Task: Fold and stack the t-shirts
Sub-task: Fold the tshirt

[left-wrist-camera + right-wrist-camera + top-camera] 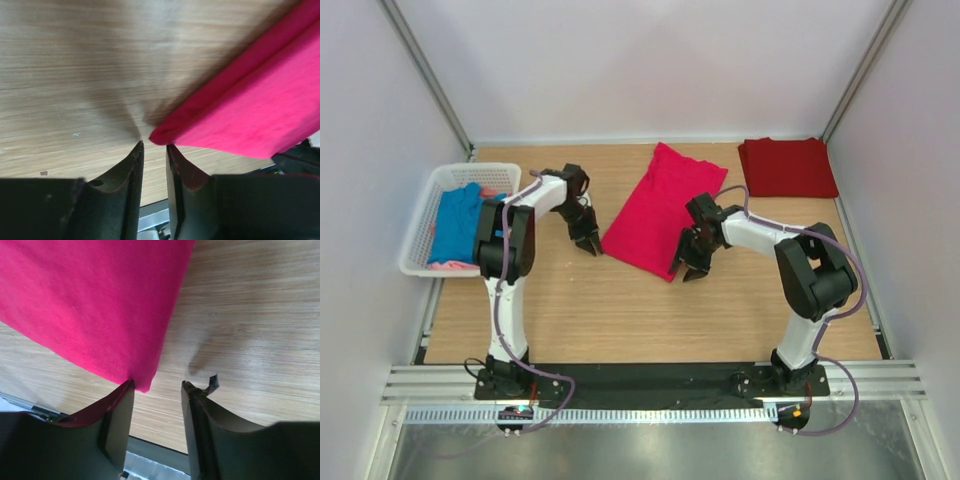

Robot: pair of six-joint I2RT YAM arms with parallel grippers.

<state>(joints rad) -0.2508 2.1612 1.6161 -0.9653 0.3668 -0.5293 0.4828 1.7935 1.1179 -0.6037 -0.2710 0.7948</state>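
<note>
Top external: left gripper (590,245) and right gripper (686,270), jaws apart and empty, sit at corners of the flat pinkish-red cloth t-shirt (660,205); likely ready to fold it.

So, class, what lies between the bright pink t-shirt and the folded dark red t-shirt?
Bare wooden table separates pink t-shirt from dark red t-shirt; top view shows it.

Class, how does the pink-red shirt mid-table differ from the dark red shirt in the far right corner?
The pink-red shirt is brighter; the dark red shirt is deeper. The pink-red shirt lies slanted and long; the dark red shirt sits square and compact. Both lie folded flat.
</note>
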